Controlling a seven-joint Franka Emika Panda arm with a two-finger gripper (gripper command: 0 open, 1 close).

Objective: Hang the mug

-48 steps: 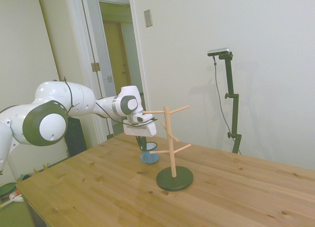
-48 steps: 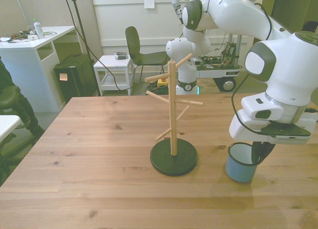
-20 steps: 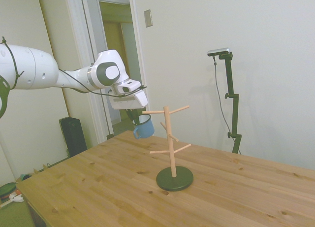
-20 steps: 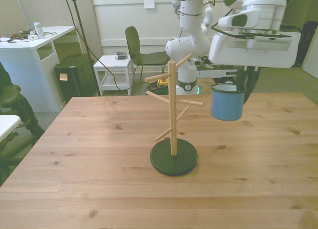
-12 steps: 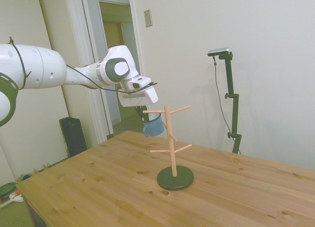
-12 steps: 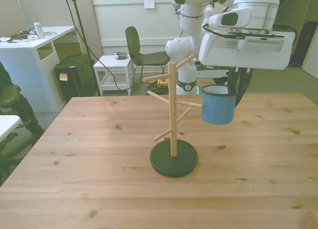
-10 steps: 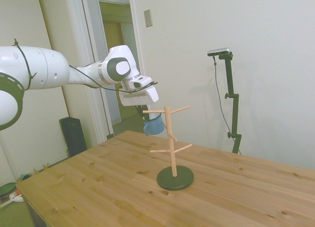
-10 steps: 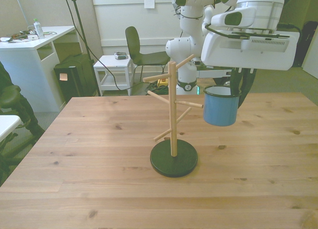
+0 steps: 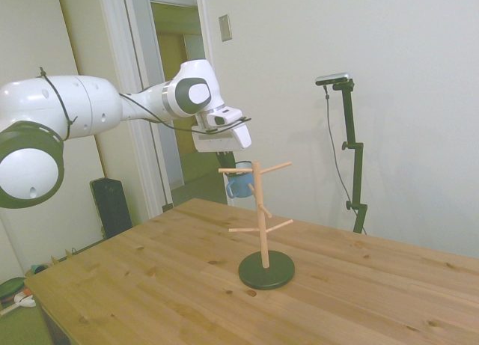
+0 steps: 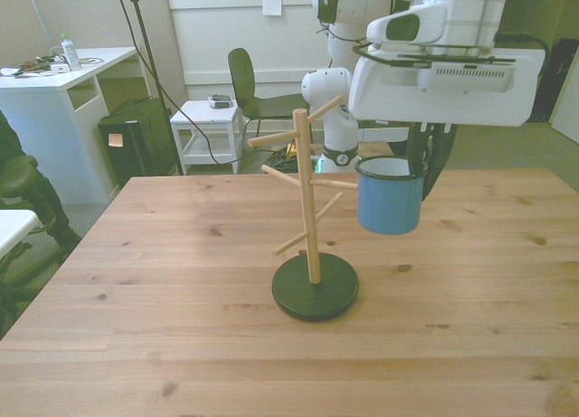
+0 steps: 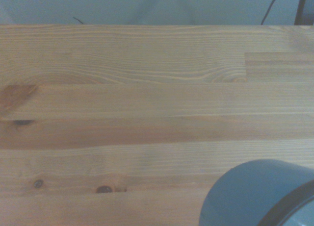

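Mug: the light-blue mug (image 10: 390, 197) hangs upright in the air under the wrist, mouth up, well clear of the tabletop (image 10: 181, 281); the wrist view shows only part of its blue wall and dark rim (image 11: 260, 194) over bare planks.
Pincer: the pincer (image 10: 418, 162) comes down from the white hand into the mug's mouth and pinches its rim on the front view's right; the fingertips are dark and partly hidden, so the exact contact cannot be made out.
Peg stand: a wooden peg stand (image 10: 308, 209) with a round dark base (image 10: 316, 288) stands near the middle of the tabletop; its post leans a little in the front view.
Key relation: the mug sits on the front view's right of the post, just beside the tip of the near-level peg (image 10: 336, 184) that points at it; the tip appears to meet the mug's wall, though touching or just short cannot be settled.
Peg axis: roughly level, running from the post toward the mug.
Handle: the loop is visible in the side view, sticking out on the mug's left in that picture.
Side view: the mug (image 9: 239, 179) shows behind the stand's upper pegs (image 9: 258, 168), at their height.
Judgement: the next move likely calls for lining the handle's opening up with that peg tip and sliding along the peg's axis; a miss could push the stand over.
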